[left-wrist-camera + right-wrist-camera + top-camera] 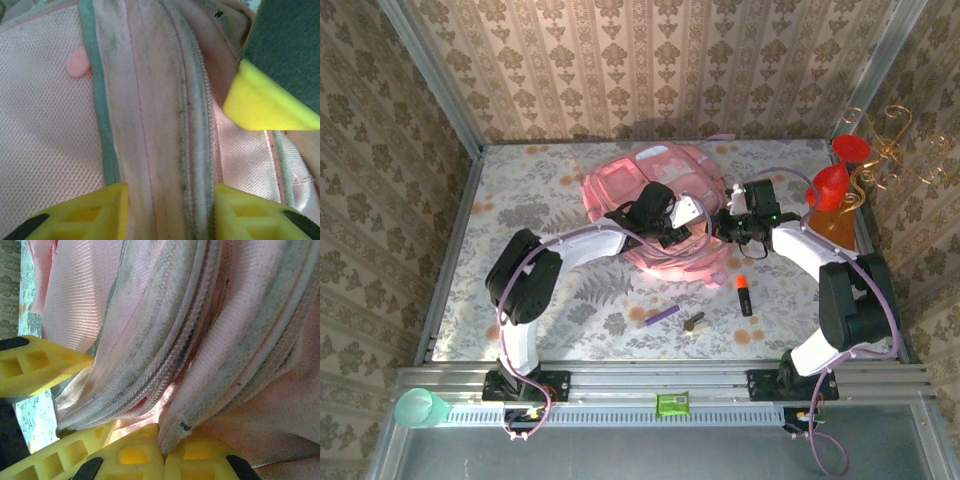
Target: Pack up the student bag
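Observation:
The student bag [638,178], pink and soft, lies at the back middle of the table with both arms reaching onto it. My left gripper [678,215] [170,200] has its yellow fingers [95,210] against both edges of a raised, grubby zip band of the bag [155,100], which fills the gap between them. My right gripper [732,222] [164,440] is shut, pinching a fold of the bag's zip edge [200,405]. One of its fingers [260,105] shows at the upper right of the left wrist view.
An orange-and-black marker [744,295], a purple pen [660,316] and a small brown item [693,321] lie on the table in front of the bag. Red cups [840,178] and a gold wire stand [885,150] occupy the right rear corner. A green cup [420,408] sits at the near left.

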{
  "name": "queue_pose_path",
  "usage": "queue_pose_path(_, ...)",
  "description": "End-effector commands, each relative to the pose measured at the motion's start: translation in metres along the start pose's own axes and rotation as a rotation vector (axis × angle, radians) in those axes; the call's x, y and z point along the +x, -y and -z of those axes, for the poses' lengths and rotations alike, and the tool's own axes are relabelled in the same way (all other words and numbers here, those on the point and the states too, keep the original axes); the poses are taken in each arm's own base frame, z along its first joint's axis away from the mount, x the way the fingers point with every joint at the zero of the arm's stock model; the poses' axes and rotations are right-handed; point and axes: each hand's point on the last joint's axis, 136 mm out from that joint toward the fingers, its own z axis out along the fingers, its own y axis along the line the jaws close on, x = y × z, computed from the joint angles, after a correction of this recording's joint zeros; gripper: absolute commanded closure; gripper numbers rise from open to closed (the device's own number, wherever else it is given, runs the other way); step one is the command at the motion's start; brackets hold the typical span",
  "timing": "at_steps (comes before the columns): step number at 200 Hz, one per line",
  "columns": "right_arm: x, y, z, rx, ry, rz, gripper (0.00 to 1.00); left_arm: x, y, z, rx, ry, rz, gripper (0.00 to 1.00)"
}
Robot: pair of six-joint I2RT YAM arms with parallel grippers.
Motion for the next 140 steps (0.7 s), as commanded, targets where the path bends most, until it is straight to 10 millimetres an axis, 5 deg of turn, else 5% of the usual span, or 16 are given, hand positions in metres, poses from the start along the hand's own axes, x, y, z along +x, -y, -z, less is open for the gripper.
queue_pose_path(1, 0.012, -0.002, -0.005, 0.006, -0.034, 0.030, 1.00, -0.011, -0.017, 0.014, 0.027, 0.043, 0.058, 0.69)
queue_pose_path(22, 0.017, 0.006, -0.004, 0.064, -0.036, 0.047, 1.00, -0.014, -0.021, 0.021, 0.083, 0.081, 0.119, 0.84)
queue_pose_path(69, 0.023, 0.015, 0.000, 0.146, -0.030, 0.054, 0.94, -0.019, -0.029, 0.038, 0.134, 0.120, 0.184, 0.98)
queue_pose_path(93, 0.025, 0.034, 0.027, 0.309, 0.008, 0.039, 0.57, -0.024, -0.054, 0.058, 0.070, 0.155, 0.277, 1.00)
queue_pose_path(114, 0.033, 0.058, 0.070, 0.519, 0.093, 0.030, 0.33, -0.026, -0.076, 0.078, 0.035, 0.206, 0.357, 1.00)
queue_pose_path(140, 0.068, 0.079, 0.093, 0.654, 0.101, -0.014, 0.16, -0.030, -0.085, 0.089, 0.017, 0.237, 0.366, 1.00)
